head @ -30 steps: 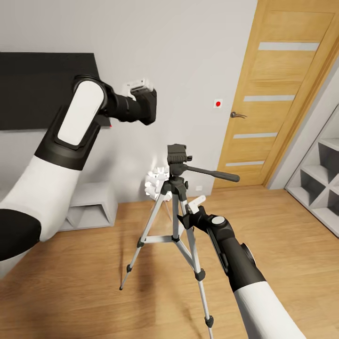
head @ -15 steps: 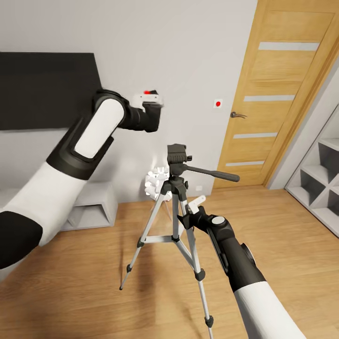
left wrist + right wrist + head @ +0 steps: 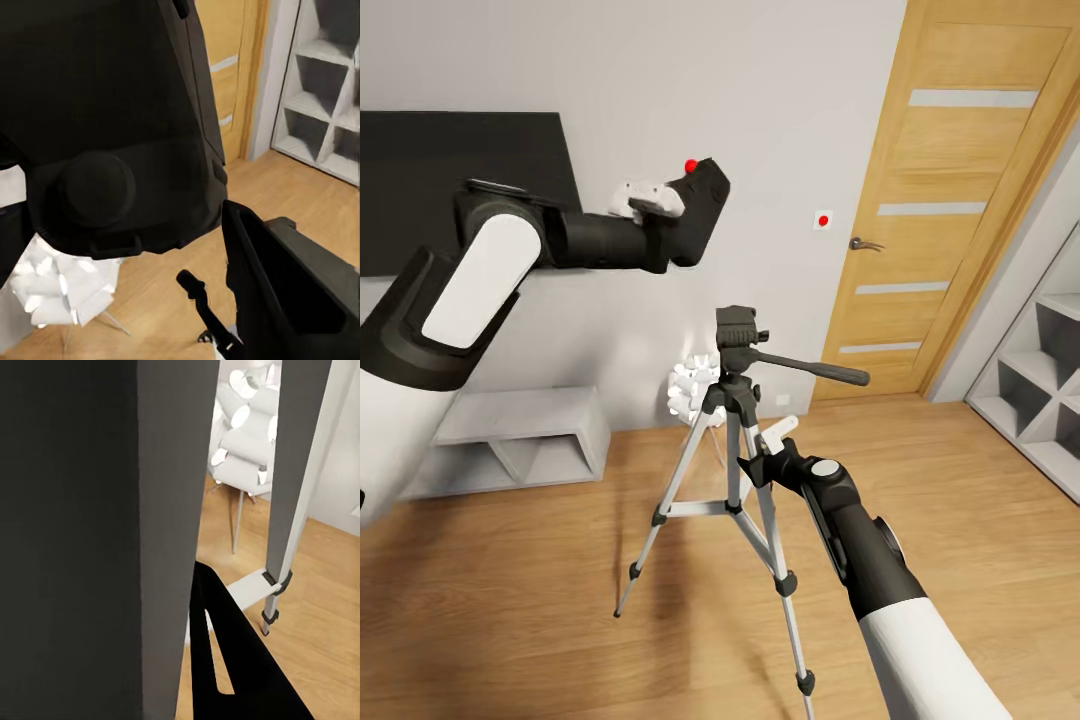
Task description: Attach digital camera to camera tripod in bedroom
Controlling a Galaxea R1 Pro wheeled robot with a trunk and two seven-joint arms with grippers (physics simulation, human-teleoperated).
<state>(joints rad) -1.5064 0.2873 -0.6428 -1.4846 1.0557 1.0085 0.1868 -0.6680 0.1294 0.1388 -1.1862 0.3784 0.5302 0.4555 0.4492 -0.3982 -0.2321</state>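
My left gripper is shut on the digital camera, a matte-black body tilted with its red button on top. It hangs in the air above and a little left of the camera tripod's dark grey head, with a clear gap between them. In the left wrist view the camera looms close, and the black pan handle shows beyond it. My right gripper sits against the tripod's upper legs below the head. A silver leg runs past it in the right wrist view, and its grip is unclear.
A wooden door stands at the right, with white cube shelves beside it. A black wall TV hangs at the left above a low grey cabinet. A white ornament sits behind the tripod on the wood floor.
My left arm has stretched out to the right and turned, carrying the camera higher and closer over the tripod head, red button now on top. The right arm and tripod have stayed still.
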